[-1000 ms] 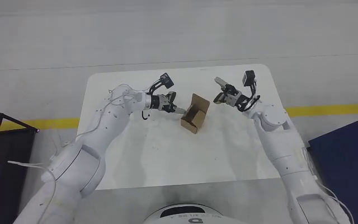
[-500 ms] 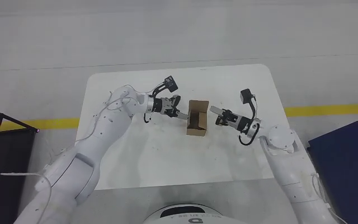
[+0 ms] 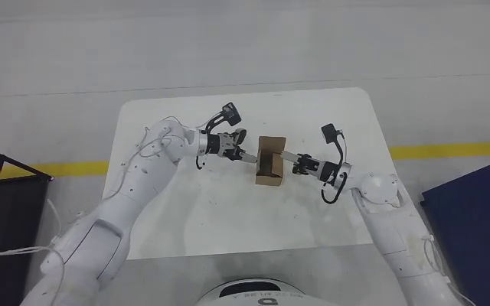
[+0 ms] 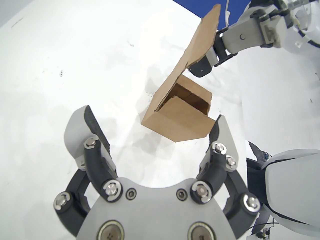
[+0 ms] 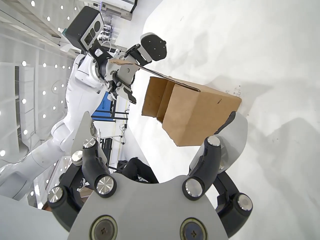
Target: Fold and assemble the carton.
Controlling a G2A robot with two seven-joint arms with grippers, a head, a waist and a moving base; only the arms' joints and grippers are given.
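Partly folded brown carton [image 3: 269, 161] standing near the middle of the white bench [image 3: 230, 222], one long flap [image 4: 200, 38] raised on its back side and a shorter flap [image 4: 185, 123] lying out toward the left. The left gripper [image 3: 243, 154] sits just left of the carton with its fingers [image 4: 92, 126] spread, one fingertip at the corner of the short flap. The right gripper [image 3: 289, 159] sits just right of the carton, just in front of the raised flap. Its fingers [image 5: 232, 123] are also spread, pinching nothing.
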